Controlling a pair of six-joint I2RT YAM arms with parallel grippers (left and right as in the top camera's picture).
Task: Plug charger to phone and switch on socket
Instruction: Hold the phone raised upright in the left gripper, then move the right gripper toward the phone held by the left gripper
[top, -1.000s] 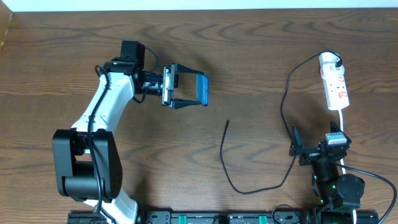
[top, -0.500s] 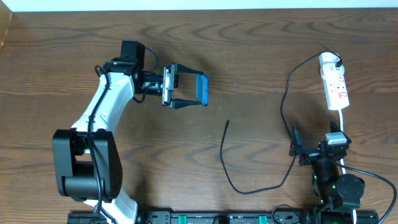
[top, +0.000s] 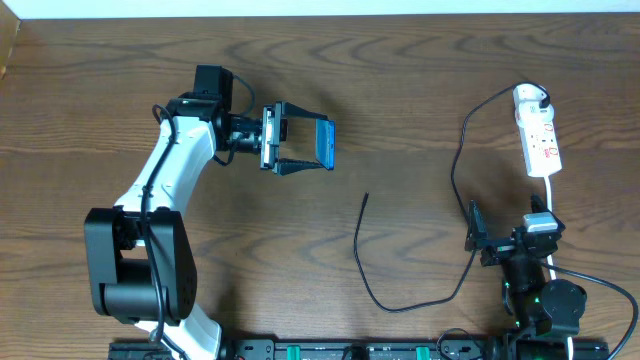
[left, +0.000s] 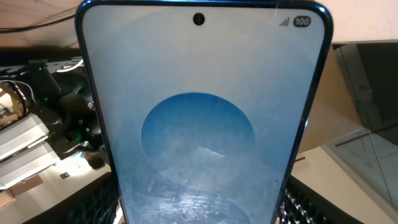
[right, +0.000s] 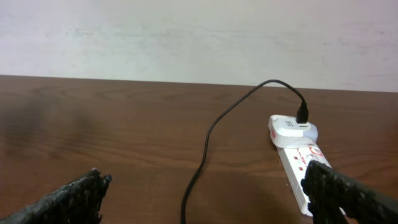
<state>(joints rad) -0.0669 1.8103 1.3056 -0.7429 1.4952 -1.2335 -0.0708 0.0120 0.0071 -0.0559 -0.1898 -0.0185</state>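
Observation:
My left gripper (top: 298, 146) is shut on the phone (top: 324, 144), holding it on edge above the table at upper centre. Its blue screen fills the left wrist view (left: 202, 118), with my fingers at its lower sides. The charger, a thin black cable (top: 420, 300), loops over the table; its free plug tip (top: 366, 197) lies at centre, apart from both grippers. The white socket strip (top: 538, 136) lies at the far right with a white plug in its far end. In the right wrist view the strip (right: 295, 155) and the cable (right: 205, 158) show. My right gripper (top: 492, 240) is open and empty near the front right.
The table's far edge (top: 320, 20) meets a white wall. My arm bases and a black rail (top: 330, 350) line the front edge. The strip's white lead (top: 552, 195) runs toward my right arm.

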